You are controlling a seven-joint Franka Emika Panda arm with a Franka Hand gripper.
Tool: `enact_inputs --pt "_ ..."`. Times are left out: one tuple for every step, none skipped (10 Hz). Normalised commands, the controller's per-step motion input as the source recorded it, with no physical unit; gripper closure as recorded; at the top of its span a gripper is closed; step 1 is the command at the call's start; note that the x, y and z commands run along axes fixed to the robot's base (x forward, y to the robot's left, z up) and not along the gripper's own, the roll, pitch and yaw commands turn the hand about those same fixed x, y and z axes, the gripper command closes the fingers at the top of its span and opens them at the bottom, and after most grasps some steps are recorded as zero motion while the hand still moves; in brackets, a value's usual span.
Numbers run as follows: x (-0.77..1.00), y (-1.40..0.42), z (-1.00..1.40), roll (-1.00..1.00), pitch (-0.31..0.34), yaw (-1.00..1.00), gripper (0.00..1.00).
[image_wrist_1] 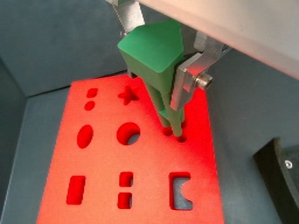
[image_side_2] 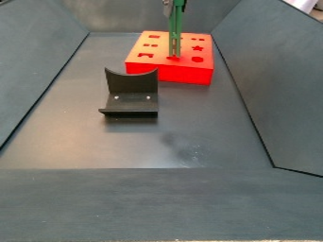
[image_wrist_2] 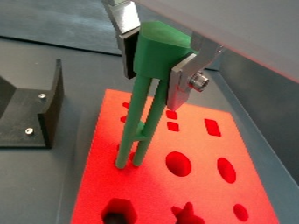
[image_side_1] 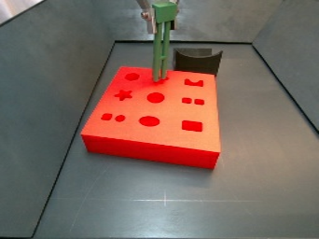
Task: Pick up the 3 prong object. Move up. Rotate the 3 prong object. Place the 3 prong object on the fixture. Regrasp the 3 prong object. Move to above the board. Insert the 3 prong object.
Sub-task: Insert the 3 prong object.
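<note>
My gripper (image_wrist_1: 158,63) is shut on the thick head of the green 3 prong object (image_wrist_1: 149,48), which hangs upright. The silver fingers (image_wrist_2: 181,79) press its two sides in both wrist views. Its long prongs (image_wrist_2: 133,131) reach down to the red board (image_wrist_2: 176,188), and their tips meet the surface at small holes. How deep they sit I cannot tell. In a side view the 3 prong object (image_side_1: 162,47) stands over the board's (image_side_1: 156,121) edge nearest the fixture (image_side_1: 197,60). From the opposite side, the green peg (image_side_2: 176,28) rises from the board (image_side_2: 177,59).
The dark fixture (image_side_2: 128,93) stands on the grey floor apart from the board, with nothing on it; it also shows in a wrist view as the fixture (image_wrist_2: 24,109). Sloped grey bin walls (image_side_2: 38,85) close in the floor on both sides.
</note>
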Motion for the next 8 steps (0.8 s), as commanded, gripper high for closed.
enact_inputs --pt "0.22 0.0 0.0 -0.1 0.0 0.24 1.0" --pt "0.29 0.07 0.0 -0.11 0.03 0.2 1.0" --pt "0.19 0.14 0.0 -0.13 0.006 0.09 1.0" --pt "0.01 0.13 0.0 -0.1 0.0 0.03 1.0" --pt "0.0 0.1 -0.07 -0.07 -0.054 0.01 1.0" --pt "-0.07 0.03 -0.1 -0.03 -0.079 0.03 1.0" --pt "-0.04 0.0 -0.08 0.0 -0.071 0.05 1.0" --pt "-0.02 0.0 -0.04 0.0 -0.057 0.06 1.0"
